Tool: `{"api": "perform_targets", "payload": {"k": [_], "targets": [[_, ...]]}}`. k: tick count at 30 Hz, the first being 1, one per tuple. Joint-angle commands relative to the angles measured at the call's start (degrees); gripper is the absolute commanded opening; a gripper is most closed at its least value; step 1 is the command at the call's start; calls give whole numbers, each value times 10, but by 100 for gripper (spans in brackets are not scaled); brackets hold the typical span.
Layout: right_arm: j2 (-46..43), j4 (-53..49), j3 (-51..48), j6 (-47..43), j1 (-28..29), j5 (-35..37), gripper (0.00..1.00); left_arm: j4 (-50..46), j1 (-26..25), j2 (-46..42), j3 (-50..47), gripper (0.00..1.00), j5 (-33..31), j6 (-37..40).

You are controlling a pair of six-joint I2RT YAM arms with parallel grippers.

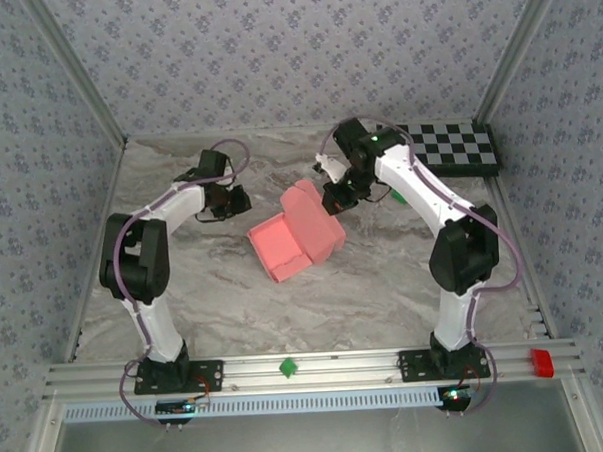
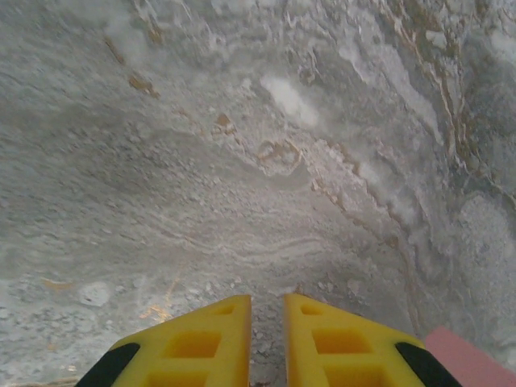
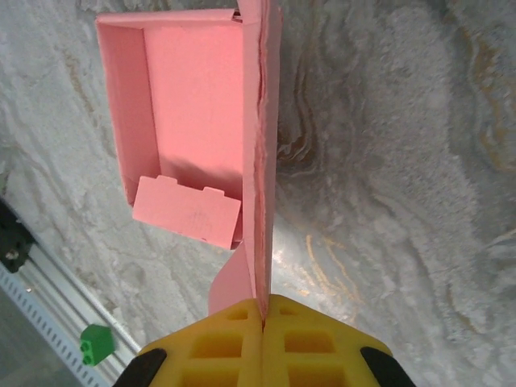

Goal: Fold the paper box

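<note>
Light is bright, even and diffuse, with only soft shadows. The desk (image 2: pixel 242 161) ahead of the left gripper (image 2: pixel 267 300) looks blurred and smeared.

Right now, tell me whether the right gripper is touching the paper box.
Touching. The right wrist view shows the right gripper pinching an upright panel of the paper box.

Three walls (image 1: pixel 274 57) papered in pale blue-grey with a small repeating floral print close in the tabletop (image 1: pixel 385 302) — a grey-and-white marbled surface with faint brown veins, softly and evenly lit. Slanting metal posts (image 1: pixel 78 74) mark the far corners. A black-and-white checkerboard (image 1: pixel 460 147) lies flat at the far right, and a ribbed aluminium rail (image 1: pixel 338 368) runs along the near edge.
</note>
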Motion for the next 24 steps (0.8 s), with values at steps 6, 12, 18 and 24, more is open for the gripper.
{"api": "perform_targets", "payload": {"k": [6,12,18,24], "targets": [[73,-91,125,-46,20,84,1,34,-3,-19,-62,17,73,-6],[102,-108,182,-71,43,136,3,54,-4,-23,-90,16,91,-12],[108,-103,207,-105,74,195,4,75,-6,-33,-121,16,103,-27],[108,-76,211,-163,103,261,6,107,-21,-59,-161,16,113,-52]]}}
